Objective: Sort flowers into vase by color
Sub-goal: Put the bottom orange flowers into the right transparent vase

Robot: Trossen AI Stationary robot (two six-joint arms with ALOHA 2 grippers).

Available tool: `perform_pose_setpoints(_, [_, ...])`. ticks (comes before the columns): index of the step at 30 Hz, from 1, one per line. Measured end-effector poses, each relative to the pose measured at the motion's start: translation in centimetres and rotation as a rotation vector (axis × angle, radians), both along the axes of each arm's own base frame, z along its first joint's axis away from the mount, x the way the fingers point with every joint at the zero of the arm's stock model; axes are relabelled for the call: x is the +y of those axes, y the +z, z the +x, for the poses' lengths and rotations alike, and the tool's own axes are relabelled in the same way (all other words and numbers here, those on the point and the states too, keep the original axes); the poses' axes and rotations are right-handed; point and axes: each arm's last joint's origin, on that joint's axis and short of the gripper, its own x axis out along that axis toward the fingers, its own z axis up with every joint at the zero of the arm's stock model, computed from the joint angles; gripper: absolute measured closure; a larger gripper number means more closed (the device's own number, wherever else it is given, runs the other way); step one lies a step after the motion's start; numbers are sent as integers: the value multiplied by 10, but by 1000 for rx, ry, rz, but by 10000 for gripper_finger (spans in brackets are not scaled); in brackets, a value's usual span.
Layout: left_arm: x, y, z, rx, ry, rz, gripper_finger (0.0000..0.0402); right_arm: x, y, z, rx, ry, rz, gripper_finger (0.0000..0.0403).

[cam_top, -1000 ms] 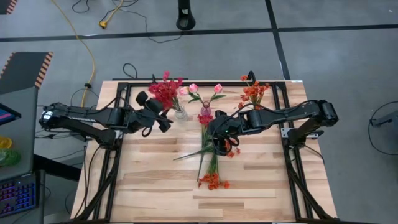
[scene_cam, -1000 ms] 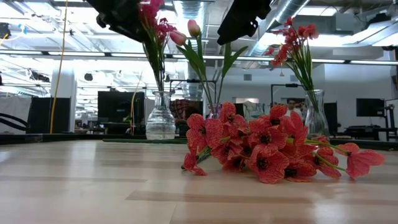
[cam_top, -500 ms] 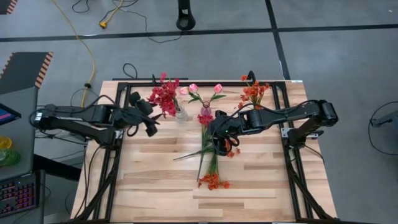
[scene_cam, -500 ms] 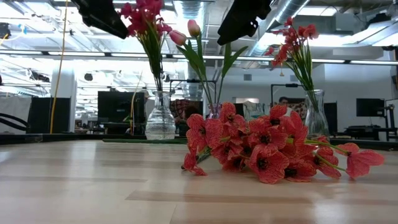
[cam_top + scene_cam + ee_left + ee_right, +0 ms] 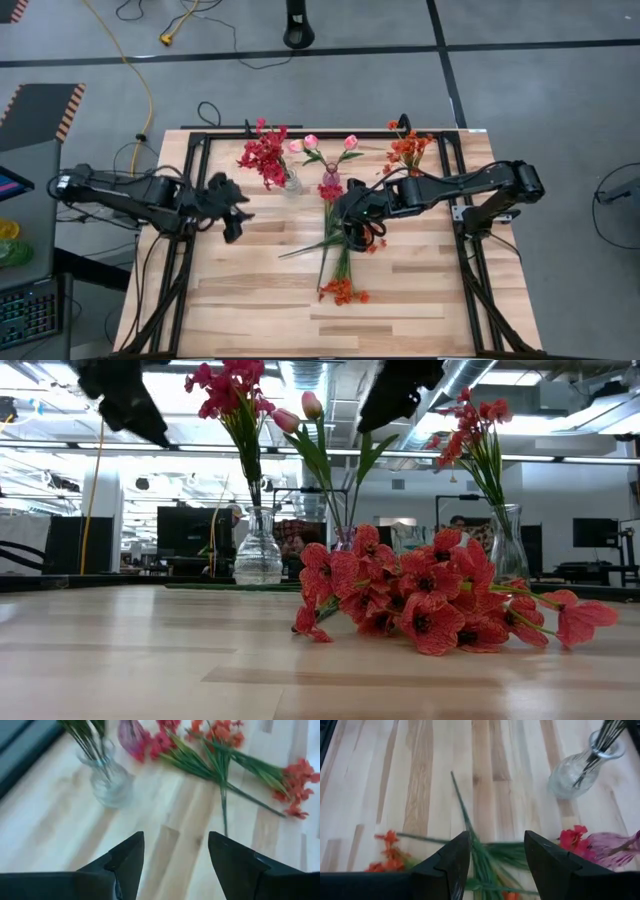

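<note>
Three vases stand along the far side. A clear vase point(image 5: 290, 183) holds red sprigs point(image 5: 264, 155), a pink vase point(image 5: 331, 178) holds pale pink tulips point(image 5: 311, 142), and another clear vase point(image 5: 507, 540) holds orange sprigs point(image 5: 406, 148). Several loose flowers point(image 5: 338, 250) lie flat mid-table, with red and orange blossom clusters point(image 5: 420, 595). My left gripper point(image 5: 232, 210) is open, left of and nearer than the red-flower vase point(image 5: 107, 782). My right gripper point(image 5: 497, 855) is open above the loose green stems point(image 5: 475, 855), raised off the table point(image 5: 400, 388).
Black frame rails point(image 5: 195, 190) run along the table's left, right and far edges. Bare wood point(image 5: 250, 300) lies on the near side, left and right of the orange cluster point(image 5: 342, 292). The room beyond shows monitors and a distant person point(image 5: 458, 525).
My left gripper has drawn back from the red sprigs, moving toward the table's left and near edges. The red sprigs stay standing in the clear vase and now lean a little more to the left.
</note>
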Motion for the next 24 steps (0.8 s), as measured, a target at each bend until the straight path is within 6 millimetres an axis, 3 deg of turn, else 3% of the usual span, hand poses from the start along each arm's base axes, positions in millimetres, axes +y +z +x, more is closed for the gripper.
perform_pose_setpoints(8, [-29, -32, 19, -99, -22, -59, 193, 11, -6, -9, 97, 37, -14, 191])
perform_pose_setpoints(24, [-66, -87, 108, -246, -134, 83, 193, 31, -9, -28, 227, 88, -27, 191])
